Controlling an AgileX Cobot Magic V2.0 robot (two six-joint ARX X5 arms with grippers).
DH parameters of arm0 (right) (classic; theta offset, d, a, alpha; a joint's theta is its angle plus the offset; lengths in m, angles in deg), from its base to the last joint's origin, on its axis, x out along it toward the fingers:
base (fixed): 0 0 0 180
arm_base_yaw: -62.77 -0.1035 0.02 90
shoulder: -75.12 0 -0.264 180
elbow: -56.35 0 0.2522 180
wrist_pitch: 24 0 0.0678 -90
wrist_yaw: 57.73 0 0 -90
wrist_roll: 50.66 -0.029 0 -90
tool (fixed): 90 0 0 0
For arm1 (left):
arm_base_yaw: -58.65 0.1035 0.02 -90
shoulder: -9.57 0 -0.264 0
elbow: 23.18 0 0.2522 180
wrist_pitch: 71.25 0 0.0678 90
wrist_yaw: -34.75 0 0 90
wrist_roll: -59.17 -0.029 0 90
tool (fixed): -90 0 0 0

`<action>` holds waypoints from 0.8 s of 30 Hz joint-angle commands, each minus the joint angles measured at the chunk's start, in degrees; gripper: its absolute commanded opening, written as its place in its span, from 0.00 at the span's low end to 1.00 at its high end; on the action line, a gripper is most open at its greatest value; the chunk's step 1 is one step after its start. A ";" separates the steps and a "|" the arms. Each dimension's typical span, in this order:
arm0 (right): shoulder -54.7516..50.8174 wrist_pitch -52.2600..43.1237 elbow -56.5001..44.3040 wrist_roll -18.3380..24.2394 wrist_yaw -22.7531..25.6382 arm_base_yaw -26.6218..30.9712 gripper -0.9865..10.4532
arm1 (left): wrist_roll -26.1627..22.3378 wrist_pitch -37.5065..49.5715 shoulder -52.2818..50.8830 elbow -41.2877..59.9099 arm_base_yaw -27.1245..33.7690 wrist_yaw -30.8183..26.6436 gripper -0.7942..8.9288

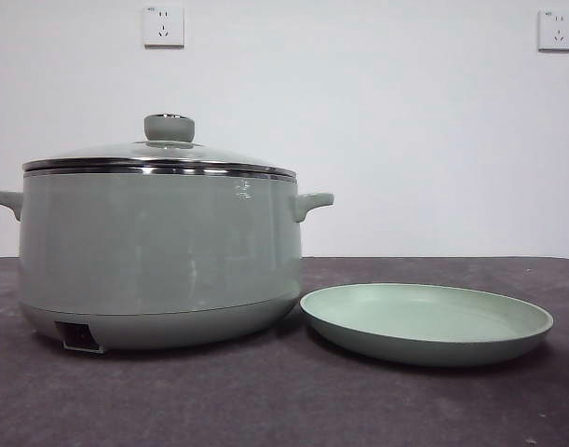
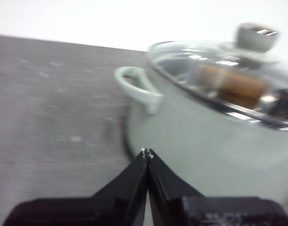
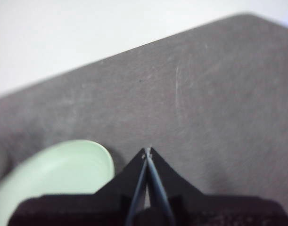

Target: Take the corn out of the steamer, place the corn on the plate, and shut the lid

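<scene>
On the left of the dark grey table stands the steamer, a wide green pot with a small handle on each side and a dark socket low on its front. The lid sits flat on its chrome rim, knob upright in the middle. In the left wrist view the left gripper hangs just beside the pot's wall, below one handle, its two black jaws pressed together with nothing between them. Through the glass of the lid that view shows an orange-brown blur inside the pot; it is too blurred to say whether this is the corn.

To the right of the pot, just beside its base, lies the plate, shallow, green and bare. In the right wrist view the right gripper hovers over the table near the plate's rim, jaws closed tip to tip and holding nothing. Two white wall sockets sit high on the wall behind.
</scene>
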 commanded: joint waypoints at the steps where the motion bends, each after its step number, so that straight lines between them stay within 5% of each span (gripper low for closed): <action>1: 0.00 0.13 -0.50 -19.08 -0.04 -0.13 0.09 | 9.09 0.48 -0.15 0.81 0.04 4.55 0.08; 4: 0.00 -0.04 -0.50 -22.47 0.39 -0.13 0.09 | 12.39 0.57 -0.15 0.81 0.04 5.01 0.08; 13: 0.02 -0.33 -0.13 -19.39 -5.38 -0.13 0.08 | 14.45 1.20 -0.15 0.22 0.00 6.73 0.07; 24: 11.15 5.42 14.73 -6.91 -11.30 -0.13 0.08 | 9.38 -8.74 6.19 -16.55 0.02 3.19 0.07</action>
